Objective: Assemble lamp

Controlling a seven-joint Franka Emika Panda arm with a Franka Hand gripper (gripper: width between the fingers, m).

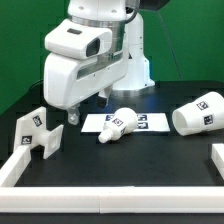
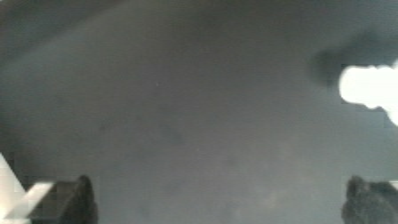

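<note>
The white angular base block (image 1: 39, 133) with a tag stands at the exterior view's left on the black table. The small rounded bulb (image 1: 117, 123) lies on its side over the marker board (image 1: 135, 122). The large tapered shade (image 1: 199, 112) lies on its side at the right. My gripper (image 1: 87, 108) hangs above the table between the base block and the bulb, touching neither. In the wrist view my dark fingertips (image 2: 61, 200) stand far apart with only bare table between them; the gripper (image 2: 217, 203) is open and empty. A blurred white part (image 2: 366, 88) shows at that view's edge.
White border rails run along the front left (image 1: 22, 165), the front (image 1: 150, 202) and the right edge (image 1: 217, 155) of the table. The arm's white base (image 1: 135, 60) stands behind the marker board.
</note>
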